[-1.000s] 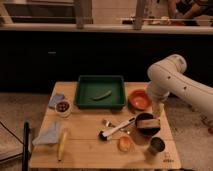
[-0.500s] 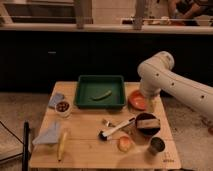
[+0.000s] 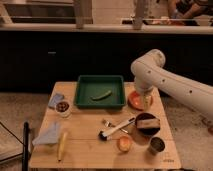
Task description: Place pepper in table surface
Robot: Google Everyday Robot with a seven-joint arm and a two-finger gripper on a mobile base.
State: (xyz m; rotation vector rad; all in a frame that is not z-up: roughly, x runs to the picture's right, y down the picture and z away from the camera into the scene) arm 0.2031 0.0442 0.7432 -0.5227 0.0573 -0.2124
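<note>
The small curved green pepper lies inside the dark green tray at the back middle of the light wooden table surface. My white arm comes in from the right and bends down at the table's back right. The gripper hangs at its end above the orange plate, just right of the tray and well over a hand's width from the pepper. It holds nothing that I can see.
A yellow banana and a blue cloth lie front left. A small bowl and a blue packet sit at the left. A brush, a dark bowl, an orange fruit and a metal cup stand front right.
My arm has swung left from the table's right edge, bringing the gripper closer to the tray. The pepper and the other things have not moved.
</note>
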